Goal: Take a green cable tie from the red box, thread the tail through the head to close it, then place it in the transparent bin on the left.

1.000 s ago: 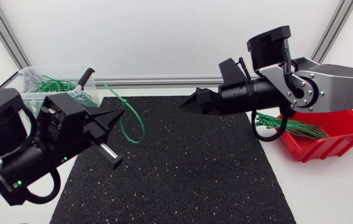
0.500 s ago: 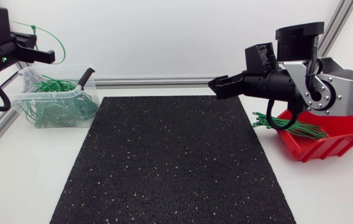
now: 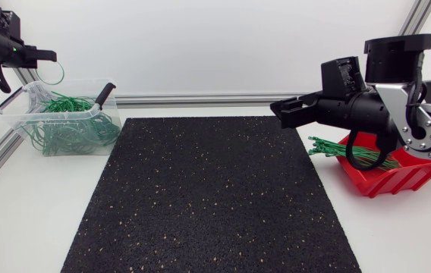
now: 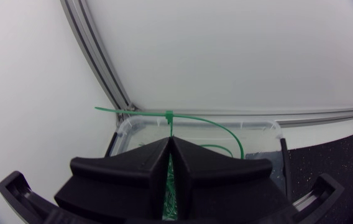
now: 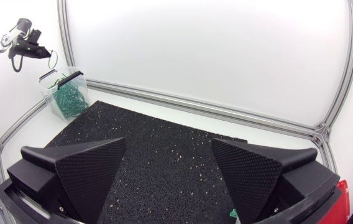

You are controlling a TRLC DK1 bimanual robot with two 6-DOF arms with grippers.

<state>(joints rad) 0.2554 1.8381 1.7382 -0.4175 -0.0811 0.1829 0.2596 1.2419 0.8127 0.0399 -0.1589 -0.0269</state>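
In the head view my left gripper (image 3: 47, 55) hangs at the far back left, above the transparent bin (image 3: 24, 120). It is shut on a closed green cable tie (image 3: 53, 73), whose loop dangles just over the bin's back rim. The left wrist view shows the fingers pressed together at the gripper (image 4: 170, 140), the cable tie (image 4: 169, 116) sticking out ahead, and the bin (image 4: 258, 124) below. My right gripper (image 3: 278, 108) is open and empty over the mat's right back corner, beside the red box (image 3: 407, 176). Its fingers (image 5: 92, 168) stand wide apart.
The bin holds several closed green ties (image 3: 67, 129), and a black stick-like thing (image 3: 103, 94) leans on its right rim. A bundle of straight green ties (image 3: 335, 147) pokes out of the red box toward the black speckled mat (image 3: 208, 197).
My left arm swung from the mat's left side up and back to above the bin, carrying the looped tie. My right arm drew back to the right and its fingers spread wider.
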